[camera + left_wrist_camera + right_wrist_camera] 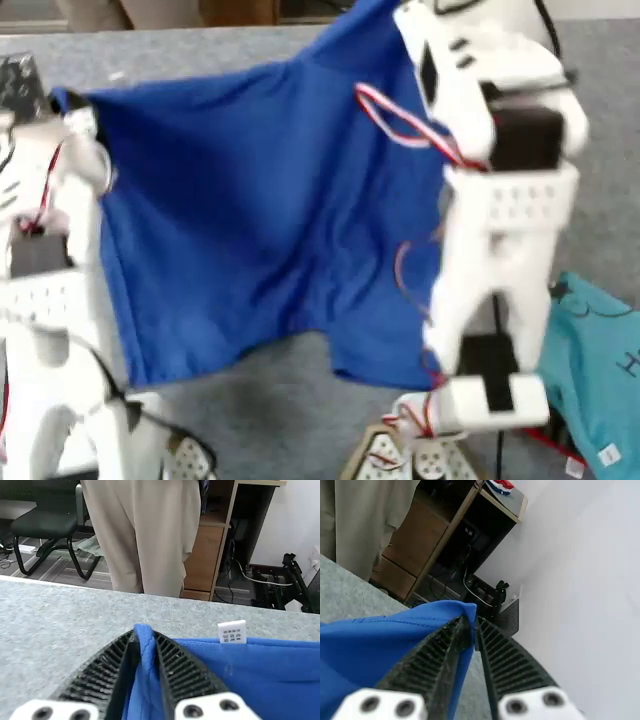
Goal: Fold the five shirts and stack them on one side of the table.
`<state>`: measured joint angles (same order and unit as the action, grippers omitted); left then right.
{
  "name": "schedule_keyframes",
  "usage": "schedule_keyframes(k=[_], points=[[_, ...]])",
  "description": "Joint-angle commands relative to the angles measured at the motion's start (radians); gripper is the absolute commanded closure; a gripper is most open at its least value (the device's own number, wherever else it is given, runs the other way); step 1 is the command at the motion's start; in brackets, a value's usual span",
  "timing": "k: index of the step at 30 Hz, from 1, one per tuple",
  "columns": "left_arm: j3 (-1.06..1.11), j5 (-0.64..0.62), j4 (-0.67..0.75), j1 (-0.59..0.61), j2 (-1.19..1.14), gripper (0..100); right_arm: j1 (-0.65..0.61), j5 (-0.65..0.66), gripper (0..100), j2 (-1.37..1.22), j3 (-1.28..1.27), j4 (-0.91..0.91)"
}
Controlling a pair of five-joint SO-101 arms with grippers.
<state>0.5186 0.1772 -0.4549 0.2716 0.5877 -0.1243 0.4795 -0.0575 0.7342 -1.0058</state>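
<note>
Overhead plus wrist close-ups, shared shirt

The spread shirt is held up between both grippers, a second shirt lying right of it.

Bright even indoor light, soft shadows

Blue shirt hangs between both grippers; teal shirt crowds a corner.
</note>
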Motion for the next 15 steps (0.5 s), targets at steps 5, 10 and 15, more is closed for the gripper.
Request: schedule_keyframes(k=[5, 10, 15], points=[[-0.631, -0.08, -0.14, 0.002, -0.535, 98, -0.027, -0.054, 99.4, -0.136, 0.005, 0.091], [-1.059, -0.08, -0.374, 0.002, -0.797, 98, -0.03, -0.094, 99.4, -0.193, 0.042, 0.086], [-1.35, -0.08, -0.586, 0.002, -0.97, 98, -0.028, -0.118, 99.4, -0.234, 0.128, -0.008]])
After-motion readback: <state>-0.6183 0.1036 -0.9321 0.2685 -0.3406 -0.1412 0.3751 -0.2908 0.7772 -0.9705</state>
